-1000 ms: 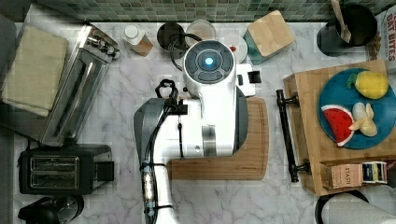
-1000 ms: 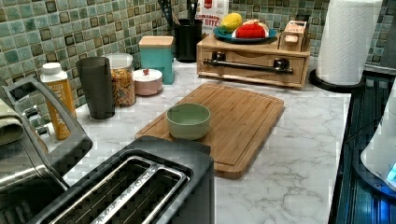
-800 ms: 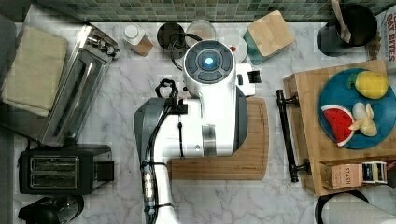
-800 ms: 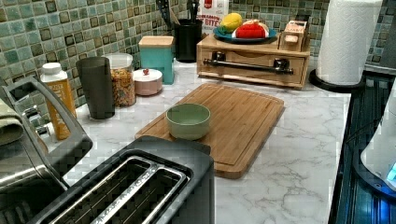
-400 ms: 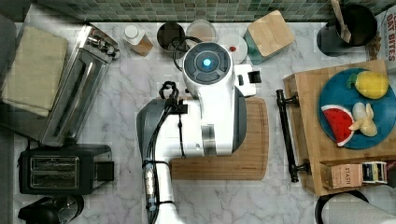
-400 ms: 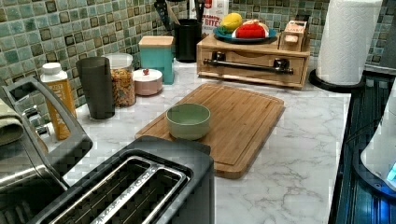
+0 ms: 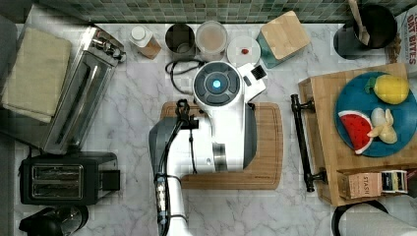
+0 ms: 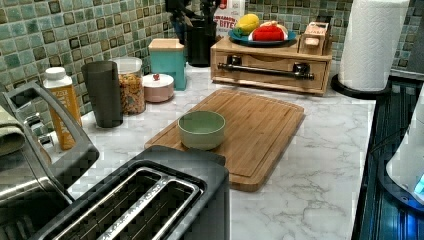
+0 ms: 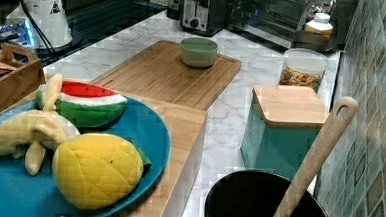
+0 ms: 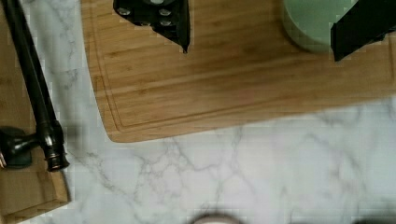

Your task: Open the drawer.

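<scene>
The white marbled counter is being spanned by the white Franka arm, which is being held above the flat bamboo cutting board with a groove in the middle of the top view. At the top view's right, the wide light-wood drawer is being kept fully shut inside its low wooden box, under a blue plate of toy fruit. Its long black metal bar handle is lying well apart from the gripper, toward the top view's right, with its long axis running near-to-far across the top view.

In the wrist view the black fingers are being held wide apart with nothing between them, above the board and a small pale-green bowl. The drawer front is being cut off at the wrist view's edge, so only one handle end is being shown there.
</scene>
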`<action>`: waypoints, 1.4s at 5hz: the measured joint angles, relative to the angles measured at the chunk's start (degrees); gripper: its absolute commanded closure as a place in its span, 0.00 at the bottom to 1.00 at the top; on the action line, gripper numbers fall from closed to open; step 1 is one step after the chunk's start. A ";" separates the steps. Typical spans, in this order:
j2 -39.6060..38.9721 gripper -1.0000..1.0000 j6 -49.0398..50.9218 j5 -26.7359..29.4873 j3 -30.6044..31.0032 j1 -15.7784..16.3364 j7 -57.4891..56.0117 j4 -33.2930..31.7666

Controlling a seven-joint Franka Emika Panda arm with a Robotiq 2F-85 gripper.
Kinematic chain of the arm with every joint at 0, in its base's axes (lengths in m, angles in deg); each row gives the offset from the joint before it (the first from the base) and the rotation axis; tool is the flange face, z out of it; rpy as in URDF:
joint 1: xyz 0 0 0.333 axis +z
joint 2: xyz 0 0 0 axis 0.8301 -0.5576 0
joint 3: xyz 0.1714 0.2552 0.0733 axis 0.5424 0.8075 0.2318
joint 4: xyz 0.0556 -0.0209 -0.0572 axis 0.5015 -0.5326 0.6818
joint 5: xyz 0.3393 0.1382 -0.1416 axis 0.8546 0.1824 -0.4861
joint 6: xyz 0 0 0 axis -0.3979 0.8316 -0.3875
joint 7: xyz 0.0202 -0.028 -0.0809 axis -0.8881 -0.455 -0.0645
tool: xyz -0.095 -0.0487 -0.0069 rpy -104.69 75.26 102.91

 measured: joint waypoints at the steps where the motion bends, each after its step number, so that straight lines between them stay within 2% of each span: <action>1: 1.62 0.00 -2.59 0.16 -1.28 0.00 -11.22 -4.59; 3: 6.58 0.00 -11.18 -1.78 -5.43 -1.38 -26.69 -14.88; 4: 9.30 0.00 -17.08 -1.97 -7.26 -3.41 -33.12 -18.91; 5: 9.44 0.00 -19.85 -1.97 -8.91 -6.33 -36.20 -20.25; 7: 8.71 0.00 -26.09 -3.50 -14.57 -9.02 -46.05 -22.05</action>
